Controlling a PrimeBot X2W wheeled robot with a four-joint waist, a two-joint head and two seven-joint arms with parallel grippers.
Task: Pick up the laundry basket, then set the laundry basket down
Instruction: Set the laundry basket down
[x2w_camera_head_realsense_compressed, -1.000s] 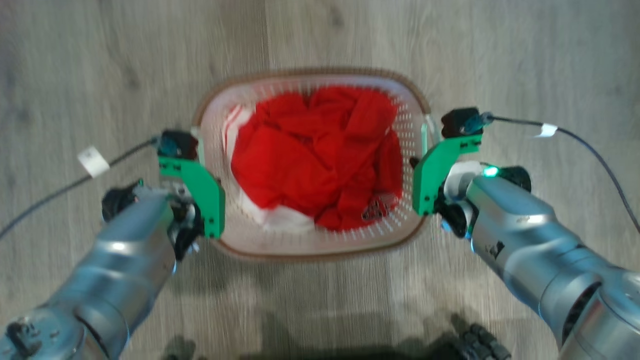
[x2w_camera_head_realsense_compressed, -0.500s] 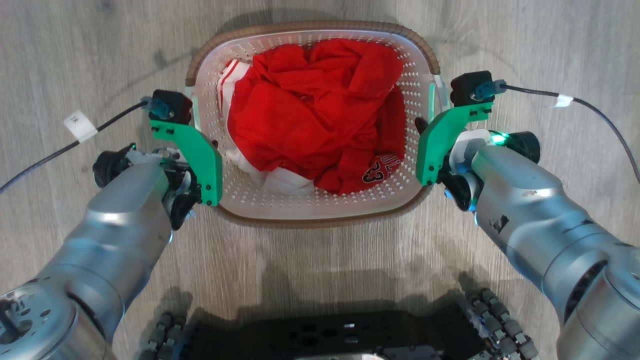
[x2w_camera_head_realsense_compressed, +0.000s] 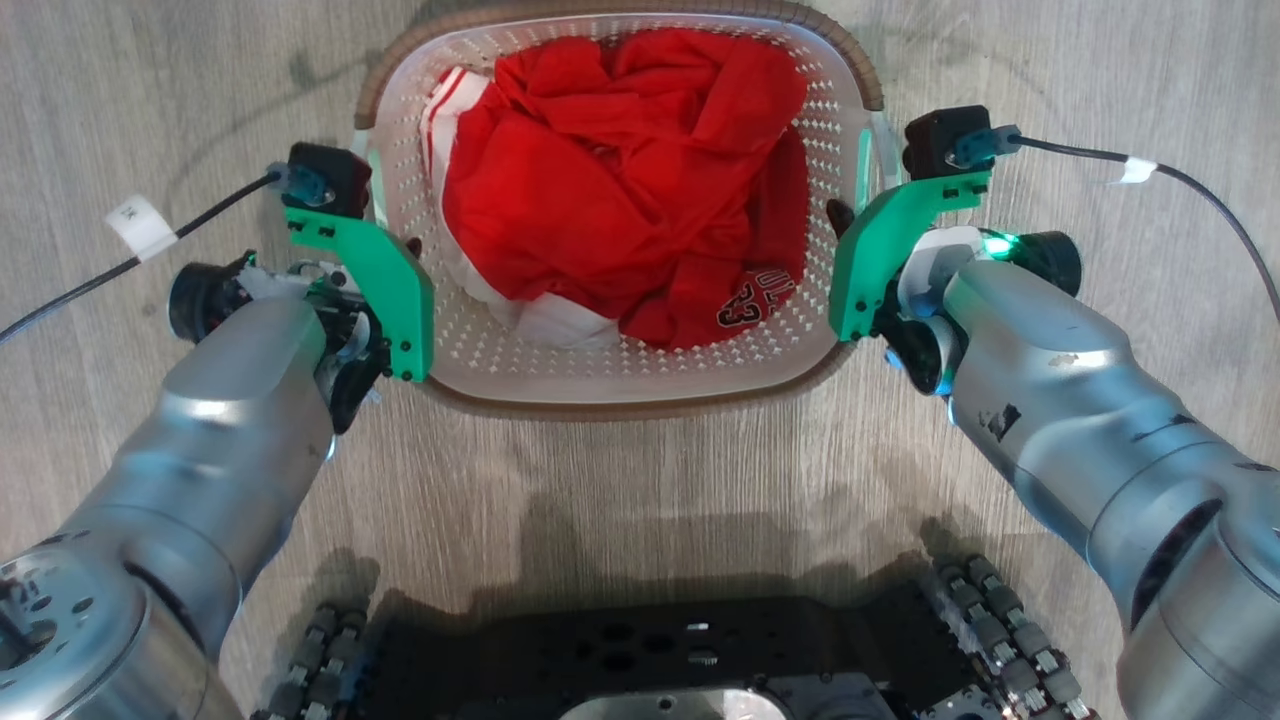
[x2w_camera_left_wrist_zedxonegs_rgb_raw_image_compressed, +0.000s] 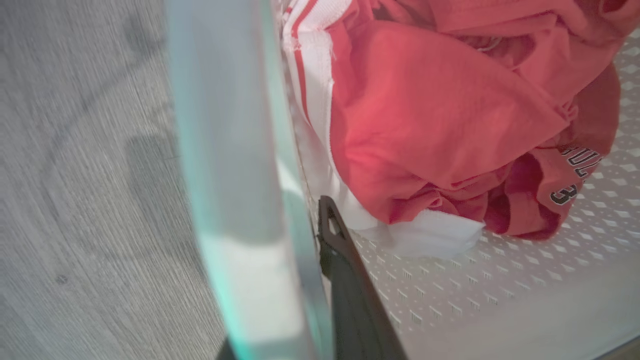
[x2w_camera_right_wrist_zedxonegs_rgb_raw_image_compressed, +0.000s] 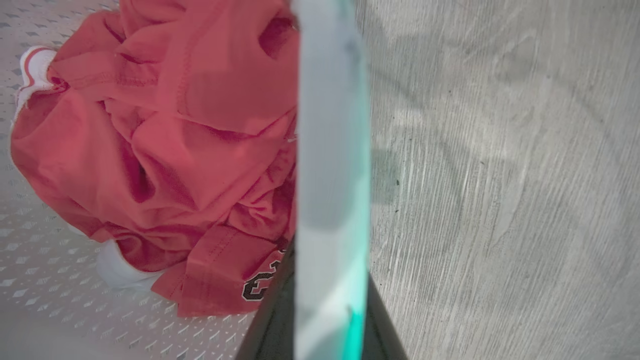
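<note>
The small white plastic laundry basket (x2w_camera_head_realsense_compressed: 640, 372) with perforated walls and a brown woven-look rim sits between the two arms, on or just above the grey wood-grain floor (x2w_camera_head_realsense_compressed: 640, 500); I cannot tell whether it touches. A crumpled red garment (x2w_camera_head_realsense_compressed: 620, 190) with white trim and dark lettering fills most of it.

The left hand (x2w_camera_head_realsense_compressed: 402, 250) is closed on the basket's left white side handle (x2w_camera_left_wrist_zedxonegs_rgb_raw_image_compressed: 240, 175): one dark finger (x2w_camera_left_wrist_zedxonegs_rgb_raw_image_compressed: 345, 280) lies inside against the wall (x2w_camera_left_wrist_zedxonegs_rgb_raw_image_compressed: 500, 290), and a sliver of the other shows beyond the handle. The right hand (x2w_camera_head_realsense_compressed: 850, 225) is clamped on the right side handle (x2w_camera_right_wrist_zedxonegs_rgb_raw_image_compressed: 330, 150), with a dark finger (x2w_camera_right_wrist_zedxonegs_rgb_raw_image_compressed: 270, 320) on each side of the pale bar.

Compared with half a second ago, the basket shows slightly larger and higher in the head view, its far rim now cut by the top edge. The whole picture has shifted, so the camera moved. Both hands keep the same hold.

Green plastic brackets (x2w_camera_head_realsense_compressed: 385, 290) carrying black cameras cover most of each hand from above. Black cables (x2w_camera_head_realsense_compressed: 80, 285) with white tags trail outward across the floor. The robot's black base (x2w_camera_head_realsense_compressed: 660, 650) and its roller wheels (x2w_camera_head_realsense_compressed: 1000, 630) lie along the bottom edge.
</note>
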